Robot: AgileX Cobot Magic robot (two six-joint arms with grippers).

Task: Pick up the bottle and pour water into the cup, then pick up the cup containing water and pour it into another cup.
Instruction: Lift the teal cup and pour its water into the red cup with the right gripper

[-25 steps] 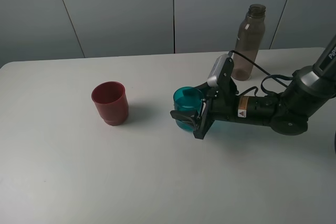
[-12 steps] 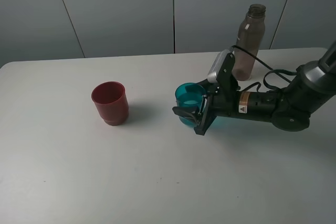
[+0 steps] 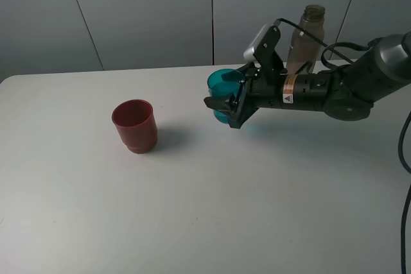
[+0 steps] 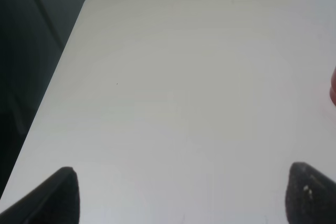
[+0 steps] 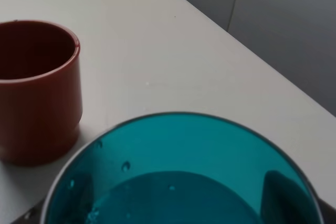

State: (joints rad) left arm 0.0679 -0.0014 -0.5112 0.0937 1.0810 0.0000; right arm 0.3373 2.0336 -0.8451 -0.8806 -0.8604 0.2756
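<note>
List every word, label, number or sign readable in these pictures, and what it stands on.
No words are legible.
Orange-and-white sticker on the black right arm: warning triangle; print too small to read.
Teal translucent plastic cup, dark red plastic cup, grey-brown plastic bottle: no markings seen.

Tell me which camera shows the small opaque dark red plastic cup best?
The exterior high view: the dark red cup stands whole and upright. The right wrist view crops it; the left wrist view catches a sliver.

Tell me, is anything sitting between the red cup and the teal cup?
Nothing: only bare table separates the red cup from the teal cup, as the high view shows.
</note>
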